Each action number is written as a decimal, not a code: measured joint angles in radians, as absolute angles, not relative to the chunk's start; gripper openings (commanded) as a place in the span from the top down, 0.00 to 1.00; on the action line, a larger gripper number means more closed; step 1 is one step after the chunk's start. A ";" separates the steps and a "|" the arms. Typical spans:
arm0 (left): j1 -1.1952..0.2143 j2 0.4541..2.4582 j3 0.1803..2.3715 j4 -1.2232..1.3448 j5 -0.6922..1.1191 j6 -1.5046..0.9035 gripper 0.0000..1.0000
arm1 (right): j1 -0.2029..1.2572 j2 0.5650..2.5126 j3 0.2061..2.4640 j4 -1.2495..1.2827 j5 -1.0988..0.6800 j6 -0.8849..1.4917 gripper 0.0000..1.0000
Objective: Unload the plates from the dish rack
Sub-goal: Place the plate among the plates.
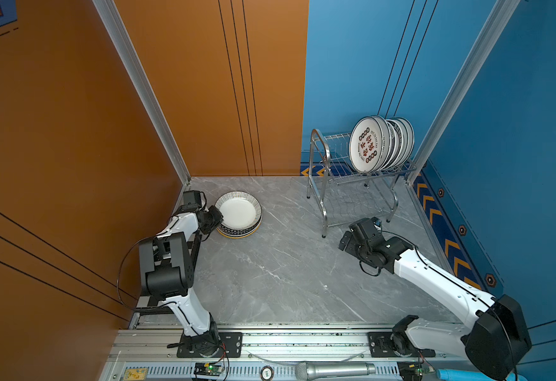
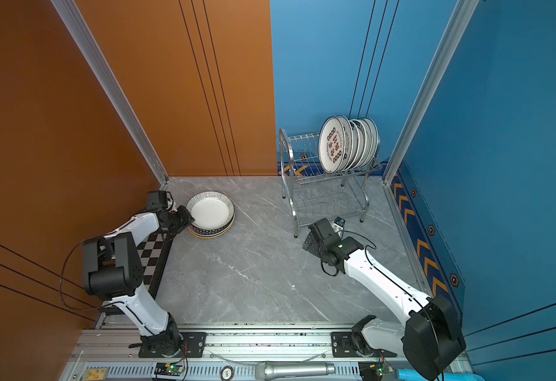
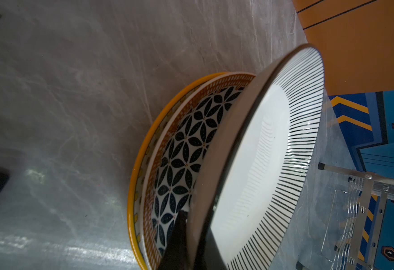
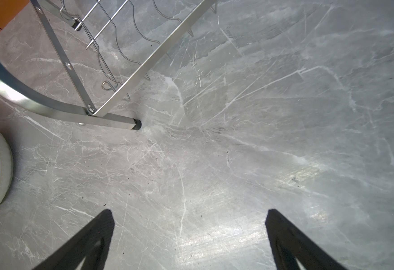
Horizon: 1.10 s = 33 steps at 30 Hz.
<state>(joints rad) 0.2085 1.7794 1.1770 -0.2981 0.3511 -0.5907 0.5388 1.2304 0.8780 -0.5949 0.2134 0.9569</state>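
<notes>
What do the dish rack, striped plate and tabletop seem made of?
Dish rack: polished steel, likely; mirror glints on wire and tube.
Striped plate: glazed ceramic, probably; glossy white face with reflections.
Tabletop: grey veined marble look, slight sheen; real stone or printed surface, cannot tell.

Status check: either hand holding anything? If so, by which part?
Left hand is shut on the striped plate, pinching its rim on the side nearest that arm. Right hand is open, holding nothing.
</notes>
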 measured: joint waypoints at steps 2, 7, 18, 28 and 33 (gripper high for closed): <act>0.208 1.779 1.180 -0.308 0.341 -0.588 0.92 | 0.539 1.230 0.878 -0.595 0.213 0.957 0.00; 0.207 1.781 1.181 -0.327 0.321 -0.575 0.87 | 0.544 1.244 0.884 -0.594 0.209 0.949 0.00; 0.200 1.795 1.186 -0.349 0.311 -0.561 0.73 | 0.553 1.270 0.891 -0.592 0.197 0.933 0.00; 0.191 1.795 1.197 -0.348 0.319 -0.546 0.48 | 0.558 1.270 0.891 -0.592 0.176 0.913 0.00; 0.191 1.792 1.199 -0.346 0.322 -0.546 0.40 | 0.558 1.270 0.891 -0.591 0.168 0.905 0.00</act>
<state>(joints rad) 0.1905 1.7920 1.1992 -0.3458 0.3222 -0.5461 0.5575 1.2701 0.8913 -0.5915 0.1680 0.9051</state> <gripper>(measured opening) 0.586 0.997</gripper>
